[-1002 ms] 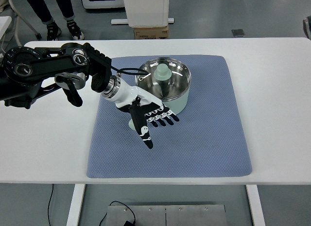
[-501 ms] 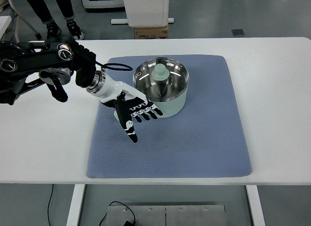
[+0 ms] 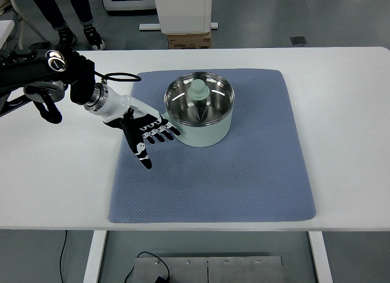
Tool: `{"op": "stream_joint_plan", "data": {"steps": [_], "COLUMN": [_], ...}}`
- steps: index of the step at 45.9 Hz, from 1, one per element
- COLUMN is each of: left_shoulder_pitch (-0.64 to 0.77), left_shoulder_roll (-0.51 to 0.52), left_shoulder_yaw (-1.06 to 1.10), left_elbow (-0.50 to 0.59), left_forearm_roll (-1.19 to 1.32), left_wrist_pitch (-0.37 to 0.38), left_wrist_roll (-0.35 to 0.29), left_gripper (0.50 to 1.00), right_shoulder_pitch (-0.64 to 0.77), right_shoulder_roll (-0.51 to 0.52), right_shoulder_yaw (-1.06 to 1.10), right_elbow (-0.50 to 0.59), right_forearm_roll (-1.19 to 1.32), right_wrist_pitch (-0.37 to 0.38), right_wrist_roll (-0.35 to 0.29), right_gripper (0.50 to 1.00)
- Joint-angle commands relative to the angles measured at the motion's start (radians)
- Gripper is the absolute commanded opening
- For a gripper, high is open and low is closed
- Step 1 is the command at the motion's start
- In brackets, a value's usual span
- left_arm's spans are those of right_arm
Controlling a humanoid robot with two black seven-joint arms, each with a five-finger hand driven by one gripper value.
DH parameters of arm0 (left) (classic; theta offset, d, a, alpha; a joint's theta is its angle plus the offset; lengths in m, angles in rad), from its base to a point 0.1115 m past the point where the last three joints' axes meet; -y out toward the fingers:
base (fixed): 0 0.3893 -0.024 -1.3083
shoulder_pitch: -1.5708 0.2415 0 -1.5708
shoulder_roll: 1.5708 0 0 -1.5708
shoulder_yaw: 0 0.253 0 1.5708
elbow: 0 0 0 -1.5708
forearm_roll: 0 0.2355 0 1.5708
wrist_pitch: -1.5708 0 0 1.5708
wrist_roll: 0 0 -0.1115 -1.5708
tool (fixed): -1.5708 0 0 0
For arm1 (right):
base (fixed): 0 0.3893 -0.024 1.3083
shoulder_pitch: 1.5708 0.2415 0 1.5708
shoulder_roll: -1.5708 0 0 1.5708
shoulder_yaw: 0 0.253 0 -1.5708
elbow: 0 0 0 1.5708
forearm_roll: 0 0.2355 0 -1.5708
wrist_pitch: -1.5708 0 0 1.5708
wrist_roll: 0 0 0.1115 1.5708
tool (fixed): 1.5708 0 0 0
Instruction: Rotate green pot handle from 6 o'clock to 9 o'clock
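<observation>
Left hand [image 3: 143, 132] has slid leftward since a second ago, fingers [image 3: 159, 134] splayed, gripping nothing; green pot [image 3: 200, 109] nudged left too. Its handle hides behind the hand.

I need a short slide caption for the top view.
Left hand open beside green pot on blue mat.

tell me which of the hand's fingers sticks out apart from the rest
The thumb of the left hand: it points down toward the mat's near edge, while the other four fingers lie side by side pointing right toward the green pot.
</observation>
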Motion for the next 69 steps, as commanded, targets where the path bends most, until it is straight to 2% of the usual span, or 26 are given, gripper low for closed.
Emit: {"op": "stream_joint_plan", "data": {"steps": [1,18,37,51,59,69], "left_shoulder_pitch": [0.004,0.012,-0.001,-0.12,-0.11,-0.031], "left_shoulder_roll": [0.013,0.045,0.053,0.111,0.102,0.05], "left_shoulder_yaw": [0.0,-0.002,-0.008,-0.04,-0.106,-0.179], "left_elbow": [0.012,0.114,0.165,0.182,0.229,0.332], "left_forearm_roll": [0.006,0.013,0.013,-0.015,-0.101,-0.381], "left_wrist_pitch": [0.0,0.0,0.0,0.0,0.0,0.0], "left_wrist_roll": [0.0,-0.002,-0.002,-0.011,-0.017,-0.048], "left_gripper": [1.0,1.0,1.0,1.0,1.0,1.0], "right_shoulder_pitch": [0.0,0.0,0.0,0.0,0.0,0.0], "right_shoulder_roll": [0.0,0.0,0.0,0.0,0.0,0.0], "right_shoulder_yaw": [0.0,0.0,0.0,0.0,0.0,0.0], "right_elbow": [0.0,0.0,0.0,0.002,0.0,0.0], "right_forearm_roll": [0.0,0.0,0.0,0.0,0.0,0.0], "right_wrist_pitch": [0.0,0.0,0.0,0.0,0.0,0.0], "right_wrist_roll": [-0.001,-0.001,-0.001,-0.001,-0.001,-0.001], "right_gripper": [1.0,1.0,1.0,1.0,1.0,1.0]}}
